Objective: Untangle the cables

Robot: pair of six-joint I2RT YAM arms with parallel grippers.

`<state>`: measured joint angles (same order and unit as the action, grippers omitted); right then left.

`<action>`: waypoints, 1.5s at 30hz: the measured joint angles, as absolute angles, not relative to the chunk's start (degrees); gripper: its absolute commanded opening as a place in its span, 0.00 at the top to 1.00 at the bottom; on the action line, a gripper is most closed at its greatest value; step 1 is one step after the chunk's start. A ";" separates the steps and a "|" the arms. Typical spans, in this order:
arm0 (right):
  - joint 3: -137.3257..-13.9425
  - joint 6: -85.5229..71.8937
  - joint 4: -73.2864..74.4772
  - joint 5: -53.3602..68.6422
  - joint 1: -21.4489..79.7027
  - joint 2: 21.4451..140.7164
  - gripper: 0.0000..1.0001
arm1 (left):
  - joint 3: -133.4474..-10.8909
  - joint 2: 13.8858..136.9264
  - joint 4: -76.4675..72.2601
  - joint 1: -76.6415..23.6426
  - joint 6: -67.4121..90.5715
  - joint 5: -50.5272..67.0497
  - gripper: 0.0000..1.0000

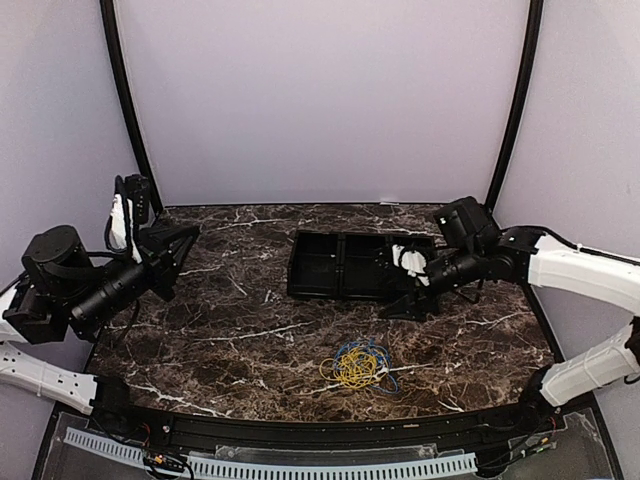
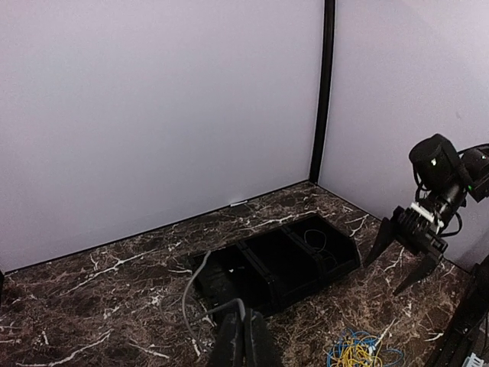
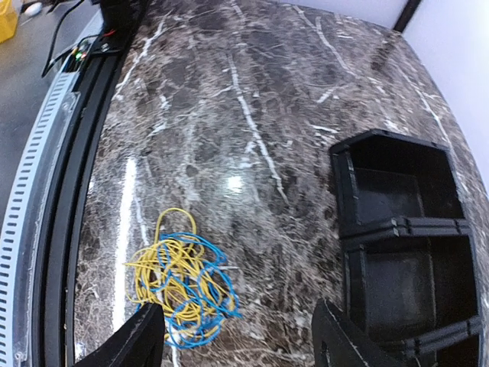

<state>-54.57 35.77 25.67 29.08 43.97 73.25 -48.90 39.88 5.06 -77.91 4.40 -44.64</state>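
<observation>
A tangle of yellow and blue cables (image 1: 357, 365) lies on the marble table near the front edge. It also shows in the right wrist view (image 3: 179, 279) and the left wrist view (image 2: 359, 353). My right gripper (image 1: 412, 305) is open and empty above the table, between the tangle and the tray. Its fingers (image 3: 141, 336) straddle bare table beside the tangle. My left gripper (image 2: 244, 340) is shut on a thin grey-black cable (image 2: 189, 287), which loops out to the left above the table. In the top view the left gripper (image 1: 185, 245) is raised at the table's left side.
A black tray with three compartments (image 1: 340, 240) stands at the middle back of the table and shows in the right wrist view (image 3: 397, 225). In the left wrist view a thin wire (image 2: 317, 243) lies in its right compartment. Purple walls enclose the table.
</observation>
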 measured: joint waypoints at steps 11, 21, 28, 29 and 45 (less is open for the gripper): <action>-49.78 24.97 24.34 36.73 20.38 59.57 0.30 | -60.40 58.28 10.68 -73.47 11.79 -39.99 1.00; -41.58 13.96 20.16 42.22 3.57 51.83 0.28 | -79.59 75.22 14.52 -68.45 13.96 -28.21 1.00; -40.47 9.50 14.61 38.11 -5.02 49.28 0.28 | -98.54 89.21 16.53 -67.02 14.98 -20.97 1.00; -40.21 9.32 14.52 37.65 -5.67 49.28 0.28 | -101.89 91.85 16.80 -66.76 15.18 -19.73 1.00; -38.96 10.09 13.98 37.21 -6.76 49.25 0.28 | -120.81 111.22 14.44 -59.09 18.96 -6.00 1.00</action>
<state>-38.96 10.09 13.98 37.21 -6.76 49.25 -120.81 111.22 14.44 -59.09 18.96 -6.00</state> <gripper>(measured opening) 0.717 0.009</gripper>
